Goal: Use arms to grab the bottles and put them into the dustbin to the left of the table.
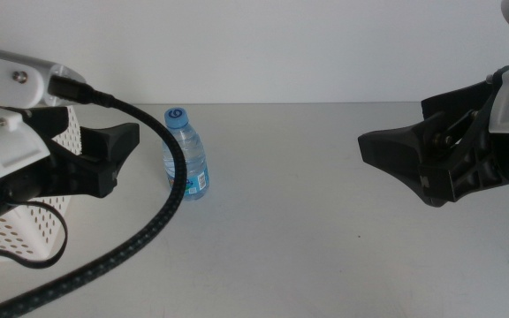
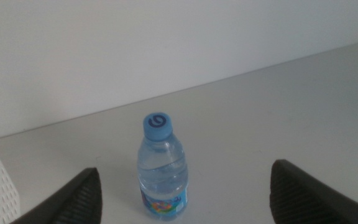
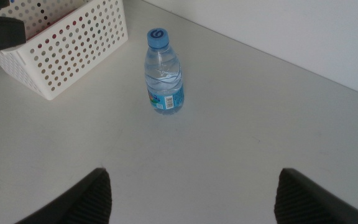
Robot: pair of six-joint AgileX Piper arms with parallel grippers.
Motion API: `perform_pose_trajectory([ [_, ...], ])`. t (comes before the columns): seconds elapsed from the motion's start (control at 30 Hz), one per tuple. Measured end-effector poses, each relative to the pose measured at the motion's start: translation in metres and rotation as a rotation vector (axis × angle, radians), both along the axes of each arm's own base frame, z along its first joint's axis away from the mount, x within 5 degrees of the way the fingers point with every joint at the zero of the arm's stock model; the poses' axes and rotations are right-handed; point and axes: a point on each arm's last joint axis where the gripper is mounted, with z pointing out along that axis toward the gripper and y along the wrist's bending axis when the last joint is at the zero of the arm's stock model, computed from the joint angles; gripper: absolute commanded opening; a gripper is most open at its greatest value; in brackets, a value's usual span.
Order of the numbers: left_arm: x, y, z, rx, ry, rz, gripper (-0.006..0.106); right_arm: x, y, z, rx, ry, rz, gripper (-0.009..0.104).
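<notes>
Water bottle (image 1: pixel 187 153): upright on the table (image 1: pixel 325 230), just beside the dustbin (image 1: pixel 25 230), ungrabbed.
Left gripper (image 2: pixel 185 193): spread wide, empty, facing it.
Right gripper (image 3: pixel 191 193): spread, empty, well apart.
Left to do: grab, bin.

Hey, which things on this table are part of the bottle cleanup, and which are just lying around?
Part of the job:
- water bottle, standing upright
- dustbin at the table's left
- left gripper, open, facing the bottle
- right gripper, open, farther off

Just lying about:
- nothing else shows on the table
</notes>
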Motion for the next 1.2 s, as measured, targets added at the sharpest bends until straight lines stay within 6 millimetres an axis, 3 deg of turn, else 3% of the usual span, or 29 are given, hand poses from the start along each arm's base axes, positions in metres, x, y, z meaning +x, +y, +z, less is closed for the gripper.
perform_pose_trajectory([
  [0.1,0.004,0.007,-0.007,-0.042,-0.043,0.029,0.091,0.000,0.000,0.000,0.000,0.000,0.000,0.067],
  [0.47,-0.007,0.016,-0.065,-0.075,-0.066,0.028,0.091,0.000,0.000,0.000,0.000,0.000,0.000,0.067],
  [0.8,-0.007,0.014,-0.070,-0.056,-0.082,0.006,0.091,0.000,0.000,0.000,0.000,0.000,0.000,0.067],
  [1.2,0.024,-0.001,-0.099,-0.107,-0.006,-0.015,0.091,0.000,0.000,0.000,0.000,0.000,0.000,0.067],
])
